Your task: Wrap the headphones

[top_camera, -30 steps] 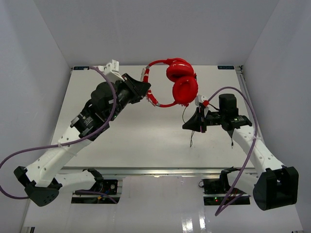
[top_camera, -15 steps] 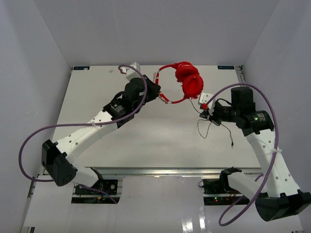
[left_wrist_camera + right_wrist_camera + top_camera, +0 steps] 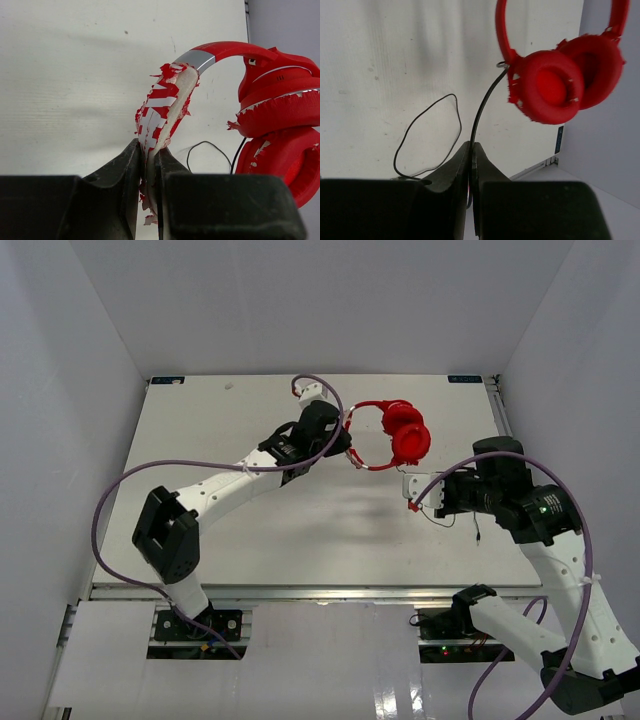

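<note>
Left hand (image 3: pixel 148 150), closed: its two dark fingers pinched the padded stretch of the headband (image 3: pixel 167 102), where the red covering was flaked and torn and showed whitish foam beneath. From this grip the band rose and curved to the right, passing through a grey slider (image 3: pixel 196 58) into smooth red plastic. It ended at the two round earcups (image 3: pixel 280 120), which sat one against the other with their cushions frayed at the edges.

Right hand (image 3: pixel 471 147), closed: the fingertips met on the thin dark cable (image 3: pixel 481 107). The cable ran upward in a gentle bend from the fingers to a small ring at the base of the nearer earcup. A slack loop of the same cable (image 3: pixel 427 130) hung to the left of the fingers, over the pale surface.

Seen from above, the headphones (image 3: pixel 405 435) stood between the two hands, over the far right part of the white bench (image 3: pixel 200 440). The left hand was at the band's left side and the right hand was just nearer than the earcups. Whether the earcups touched the bench could not be told. Thick purple leads (image 3: pixel 130 485) looped along both arms.
</note>
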